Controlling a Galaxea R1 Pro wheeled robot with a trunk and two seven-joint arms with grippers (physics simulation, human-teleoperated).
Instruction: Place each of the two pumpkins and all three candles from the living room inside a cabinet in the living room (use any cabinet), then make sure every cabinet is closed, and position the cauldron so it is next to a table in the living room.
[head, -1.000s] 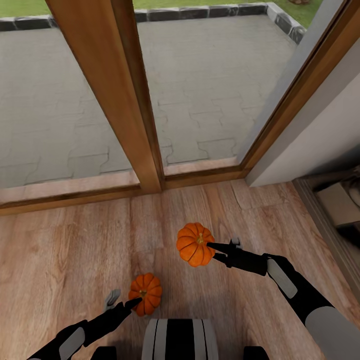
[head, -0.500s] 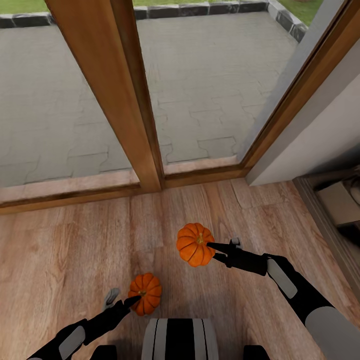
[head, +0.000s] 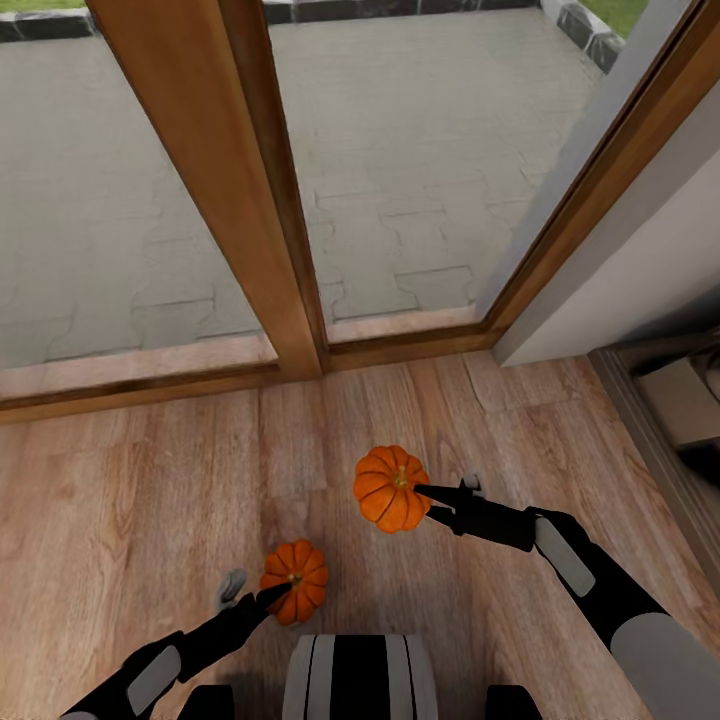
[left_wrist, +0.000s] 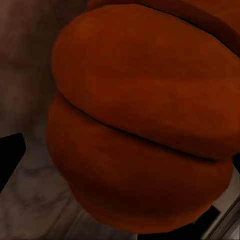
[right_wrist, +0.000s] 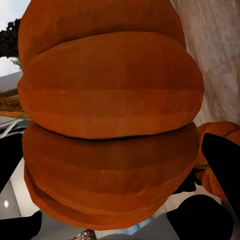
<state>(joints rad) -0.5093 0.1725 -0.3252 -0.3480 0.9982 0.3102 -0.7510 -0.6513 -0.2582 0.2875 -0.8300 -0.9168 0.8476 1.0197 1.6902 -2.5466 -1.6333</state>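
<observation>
Two bright-orange ribbed pumpkins hang just above the wooden floor. The larger-looking pumpkin (head: 388, 490) (right_wrist: 110, 115) is held by my right gripper (head: 432, 492), shut on it from the right. The other pumpkin (head: 296, 580) (left_wrist: 140, 115) is nearer my base, with my left gripper (head: 258, 591) shut on it; dark fingers (left_wrist: 9, 157) flank it in the left wrist view. The right wrist view also catches that second pumpkin (right_wrist: 220, 150) behind a finger. Candles, cauldron and table are out of view. A low dark unit with a pale inside (head: 685, 400) at the right edge may be the cabinet.
A tall wooden window post (head: 250, 190) and its sill (head: 200, 375) stand ahead, with paved ground outside. A white wall corner (head: 640, 270) closes the right side. Wooden floor (head: 120, 500) stretches to the left of my arms. My base (head: 355, 680) shows at the bottom.
The left gripper has lifted its pumpkin slightly up and to the right. The whole picture has shifted a little, so the camera moved. The right gripper and its pumpkin have held still.
</observation>
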